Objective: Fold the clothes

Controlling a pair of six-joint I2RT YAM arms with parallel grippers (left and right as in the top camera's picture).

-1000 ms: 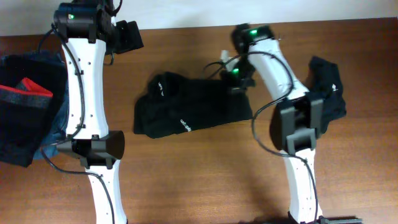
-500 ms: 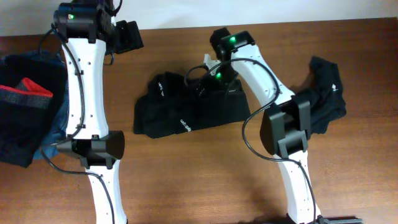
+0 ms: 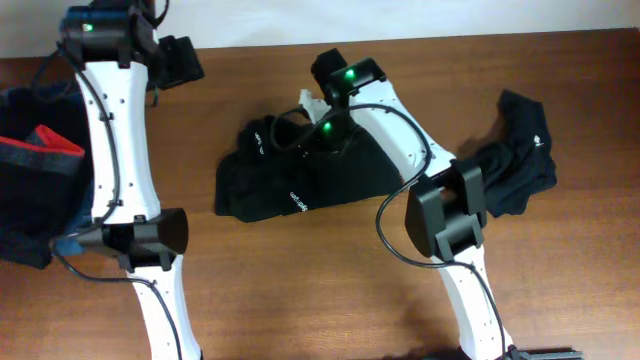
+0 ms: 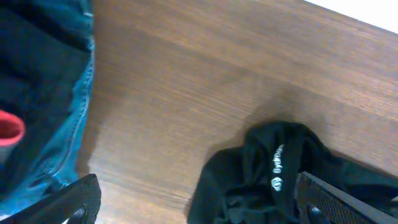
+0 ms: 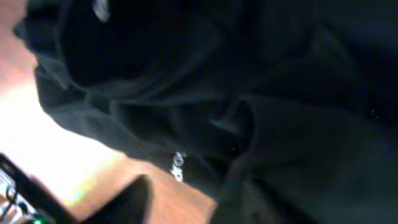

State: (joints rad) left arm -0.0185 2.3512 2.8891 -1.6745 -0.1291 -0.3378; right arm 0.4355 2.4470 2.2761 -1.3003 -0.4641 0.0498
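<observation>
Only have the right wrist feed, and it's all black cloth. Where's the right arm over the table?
Observer: The right gripper is close over the upper middle of the black shirt, mid table.
Operator: Anything else to fold?
Observer: Yes, a black piece lies bunched at the table's right side, partly behind the right arm.
Operator: Left arm?
Observer: The left gripper hangs over bare wood off the shirt's left end, jaws wide open, empty.

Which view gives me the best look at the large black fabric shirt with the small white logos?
Overhead: it shows the large black shirt nearly whole on the wooden table, outline and both logos. Left wrist catches only one bunched end; right wrist is a dark close-up of folds.
</observation>
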